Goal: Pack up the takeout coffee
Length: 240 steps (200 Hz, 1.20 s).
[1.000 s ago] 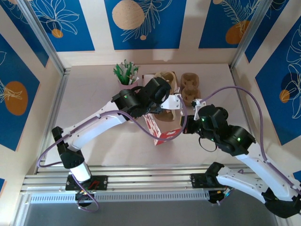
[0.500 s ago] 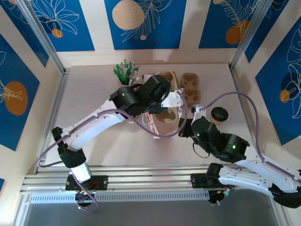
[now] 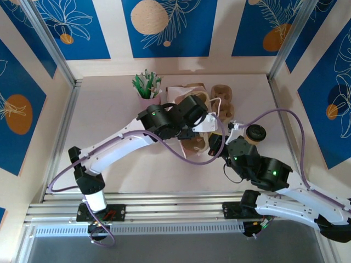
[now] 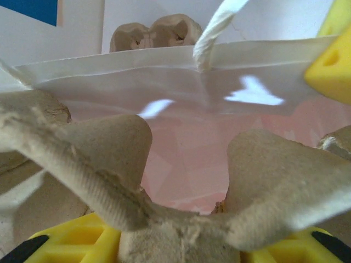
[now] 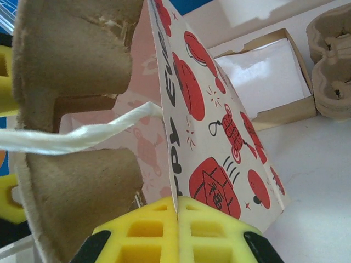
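Note:
The takeout coffee (image 3: 255, 133), a brown cup under a black lid, stands on the table right of both grippers, untouched. My left gripper (image 3: 193, 133) (image 4: 181, 247) is shut on a brown pulp cup carrier (image 4: 109, 159) (image 3: 195, 144), gripping its central ridge between the yellow fingers. The carrier hangs in the mouth of a paper bag (image 4: 192, 93) (image 5: 219, 126), white with red drawings and pink inside. My right gripper (image 3: 216, 146) (image 5: 176, 212) is shut on the bag's top edge, holding that wall up. The carrier (image 5: 71, 109) shows beside the bag's white rope handle (image 5: 82, 134).
A pink cup of green-and-white sticks (image 3: 147, 89) stands at the back left. A stack of spare pulp carriers (image 3: 222, 102) (image 5: 332, 71) and an open cardboard box (image 5: 269, 76) sit behind the bag. Metal rails border the table's left and near sides.
The left gripper carried the cup carrier right and toward me, over the bag's mouth. The right arm turned a little, still holding the bag's edge, uncovering the lidded cup.

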### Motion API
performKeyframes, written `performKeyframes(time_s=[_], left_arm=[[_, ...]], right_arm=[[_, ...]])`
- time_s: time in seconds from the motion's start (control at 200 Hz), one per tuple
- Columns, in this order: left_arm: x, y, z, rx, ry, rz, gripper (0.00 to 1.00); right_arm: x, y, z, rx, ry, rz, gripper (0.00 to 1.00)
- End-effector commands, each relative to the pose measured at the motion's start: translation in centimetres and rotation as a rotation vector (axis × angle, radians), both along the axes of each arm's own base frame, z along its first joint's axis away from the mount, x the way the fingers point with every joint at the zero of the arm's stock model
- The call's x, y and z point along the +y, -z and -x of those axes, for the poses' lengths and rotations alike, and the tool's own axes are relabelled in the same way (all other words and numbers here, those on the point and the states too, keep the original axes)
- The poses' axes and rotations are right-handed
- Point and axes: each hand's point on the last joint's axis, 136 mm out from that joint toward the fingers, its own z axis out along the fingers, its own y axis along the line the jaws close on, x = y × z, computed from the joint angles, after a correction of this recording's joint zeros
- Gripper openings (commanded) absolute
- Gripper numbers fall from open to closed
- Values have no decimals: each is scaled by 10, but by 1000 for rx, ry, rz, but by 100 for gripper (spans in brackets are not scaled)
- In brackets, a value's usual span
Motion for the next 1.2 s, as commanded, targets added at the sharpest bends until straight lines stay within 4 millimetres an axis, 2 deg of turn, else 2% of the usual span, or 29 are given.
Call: performKeyframes(time_s=[0.0, 0.29, 0.685, 0.87, 1.03, 1.195], left_arm=[[3, -19, -7, -28, -39, 44, 42], [10, -13, -15, -17, -92, 29, 42], [21, 10, -5, 73, -125, -21, 41], [28, 14, 1, 122, -147, -31, 40], [28, 22, -4, 113, -167, -54, 40], [28, 25, -18, 86, -211, -55, 40]], right_arm=[[0, -11, 4, -34, 1, -83, 0], [-3, -9, 10, -57, 7, -92, 0], [-5, -13, 12, -79, 56, -91, 0], [-7, -14, 12, -68, 85, -79, 0], [6, -19, 16, -93, 24, -105, 0], [9, -20, 20, -88, -3, -140, 0]])
